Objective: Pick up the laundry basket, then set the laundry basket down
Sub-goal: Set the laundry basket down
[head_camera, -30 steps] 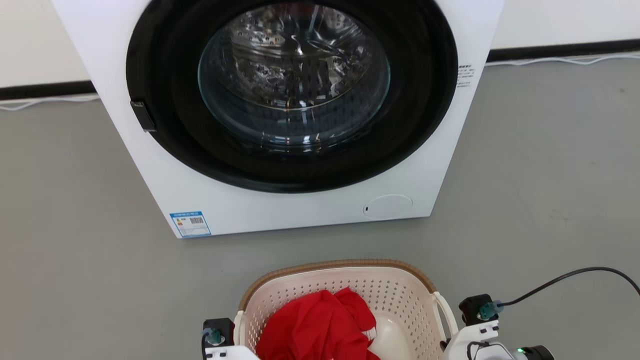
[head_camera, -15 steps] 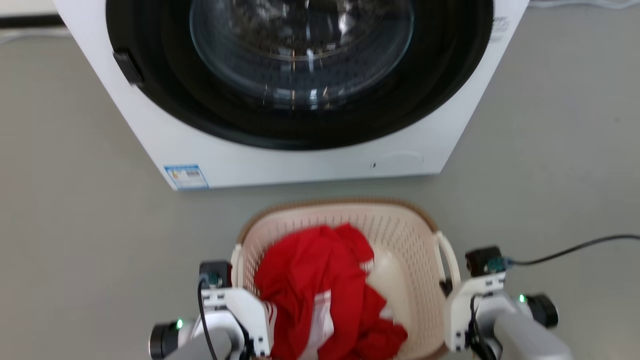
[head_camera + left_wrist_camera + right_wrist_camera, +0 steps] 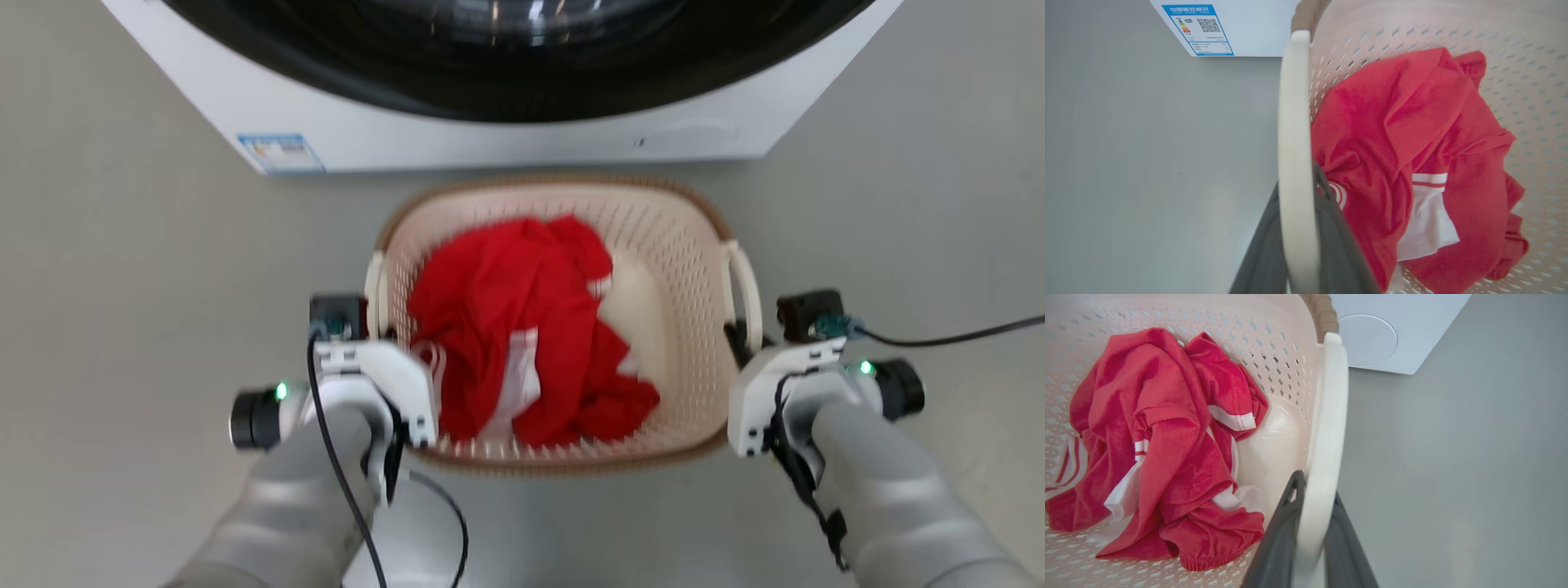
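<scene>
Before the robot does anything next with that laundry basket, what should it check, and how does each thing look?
1. Left gripper closed on the left handle: ok.
2. Right gripper closed on the right handle: ok.
3. Red garment fully inside the laundry basket: ok.
4. Washing machine apart from the basket, a strip of floor between them: ok.
5. Black cable trails away from the basket: ok.
6. Basket's bottom on the floor or lifted: cannot tell.

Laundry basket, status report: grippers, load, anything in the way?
Left gripper shut on left handle, right gripper shut on right handle; laundry basket holds red garment, lifted or grounded cannot tell. Washing machine close ahead.
</scene>
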